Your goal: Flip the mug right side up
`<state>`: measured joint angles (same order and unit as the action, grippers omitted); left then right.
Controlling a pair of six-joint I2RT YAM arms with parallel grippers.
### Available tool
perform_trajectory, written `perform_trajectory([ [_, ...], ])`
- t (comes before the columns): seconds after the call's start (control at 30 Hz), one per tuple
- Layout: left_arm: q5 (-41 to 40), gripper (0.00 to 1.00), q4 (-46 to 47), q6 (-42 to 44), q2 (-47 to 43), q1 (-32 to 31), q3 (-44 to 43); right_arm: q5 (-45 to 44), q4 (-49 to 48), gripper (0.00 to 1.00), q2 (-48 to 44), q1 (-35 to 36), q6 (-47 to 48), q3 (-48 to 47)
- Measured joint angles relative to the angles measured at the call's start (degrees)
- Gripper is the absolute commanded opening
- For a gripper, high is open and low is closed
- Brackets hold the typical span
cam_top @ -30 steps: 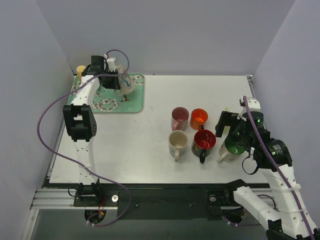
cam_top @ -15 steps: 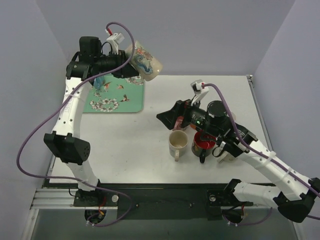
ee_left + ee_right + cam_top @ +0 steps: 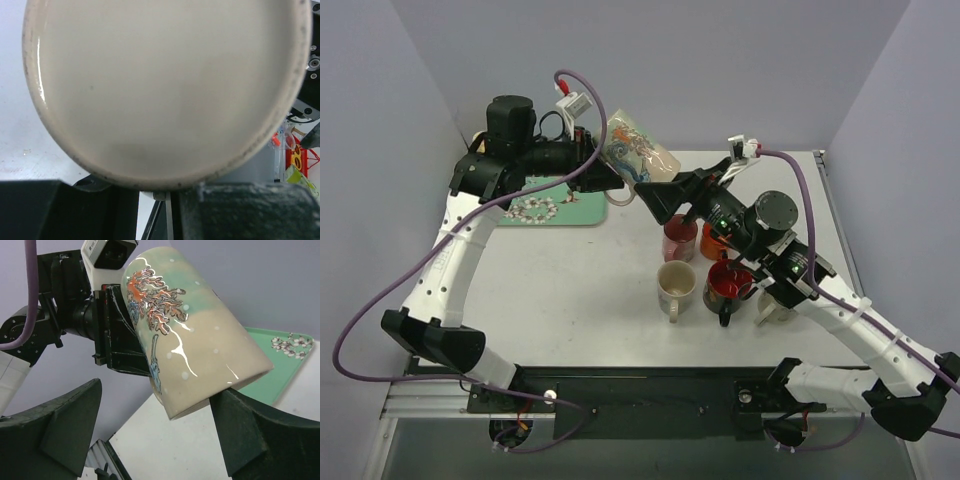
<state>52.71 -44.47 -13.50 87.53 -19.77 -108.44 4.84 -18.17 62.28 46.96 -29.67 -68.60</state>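
A beige and green mug [image 3: 640, 150] with a red and blue painted pattern hangs in the air, tilted, above the table's back middle. My left gripper [image 3: 603, 168] is shut on its far end. In the left wrist view the mug's cream surface [image 3: 160, 85] fills the frame above the dark fingers [image 3: 240, 212]. My right gripper [image 3: 658, 197] is raised to the mug's free end and stands open. In the right wrist view that end of the mug [image 3: 200, 350] lies between the jaws of the right gripper [image 3: 157, 432], with the right finger [image 3: 260, 435] close under its edge.
A green floral tray [image 3: 560, 208] lies at the back left, also seen behind the mug as the tray [image 3: 280, 352]. Under my right arm stand a maroon mug [image 3: 680, 238], an orange mug [image 3: 715, 240], a cream mug [image 3: 675, 285] and a red mug [image 3: 728, 283].
My left arm lifted the painted mug off the tray and swung it right and up. My right arm left the mugs at the right and reached back-left to the raised mug.
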Motion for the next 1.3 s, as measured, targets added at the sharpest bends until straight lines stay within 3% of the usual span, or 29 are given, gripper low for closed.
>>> perform_trajectory([
  [0.03,0.0,0.0,0.9,-0.5,-0.1,-0.4,0.5,-0.1,0.0,0.69,0.1,0.0,0.0,-0.2],
  [0.13,0.3,0.0,3.6,-2.3,-0.7,-1.3,2.2,-0.4,0.2,0.65,1.0,-0.1,-0.5,-1.3],
  [0.27,1.7,0.0,7.2,-4.5,-1.6,-2.3,4.1,-0.3,0.8,0.46,3.2,-0.1,-1.2,-3.0],
  [0.33,2.2,0.0,9.2,-5.6,-1.9,-2.7,4.3,0.0,0.9,0.27,4.7,-0.1,-2.0,-3.8],
  [0.37,2.0,0.0,10.0,-5.8,-2.1,-2.7,4.5,0.2,0.8,0.04,5.1,-0.1,-2.2,-4.1],
  [0.4,1.4,0.0,11.5,-6.8,-2.2,-2.6,5.0,0.6,0.3,0.0,5.5,0.0,-3.0,-4.4],
  [0.43,1.4,0.0,12.3,-7.9,-2.2,-2.6,5.4,0.6,0.0,0.0,5.6,0.2,-2.5,-4.6],
  [0.47,1.3,0.09,11.8,-10.1,-2.2,-2.6,5.7,1.2,-0.4,0.0,5.6,0.2,-1.1,-4.9],
  [0.5,1.6,0.24,11.6,-12.2,-2.2,-2.6,6.3,1.3,-0.4,0.0,5.6,0.3,0.2,-5.0],
  [0.53,1.5,0.61,11.2,-13.4,-2.2,-2.6,6.8,1.3,0.0,0.0,5.5,0.4,1.2,-5.0],
  [0.57,1.1,0.76,10.6,-13.6,-2.2,-2.6,7.2,1.2,0.7,0.0,5.6,0.4,1.6,-5.1],
  [0.6,0.9,0.84,10.0,-11.7,-2.2,-2.6,7.4,0.8,1.9,0.0,5.6,0.4,2.2,-5.6],
  [0.77,-5.0,0.86,3.6,0.3,-2.6,-3.4,7.6,-7.6,19.4,0.0,8.2,-0.7,7.5,-14.9],
  [0.93,-13.8,0.88,3.0,7.4,-5.1,4.8,12.2,-11.5,36.2,0.0,14.3,-4.3,14.0,-26.3],
  [1.1,-23.8,0.9,2.6,15.5,-6.0,13.2,16.3,-10.0,48.3,0.0,26.0,-6.6,19.4,-37.9],
  [1.3,-30.2,0.91,1.9,21.7,-4.4,22.3,18.4,-8.2,57.6,0.0,46.4,-1.9,22.9,-51.1],
])
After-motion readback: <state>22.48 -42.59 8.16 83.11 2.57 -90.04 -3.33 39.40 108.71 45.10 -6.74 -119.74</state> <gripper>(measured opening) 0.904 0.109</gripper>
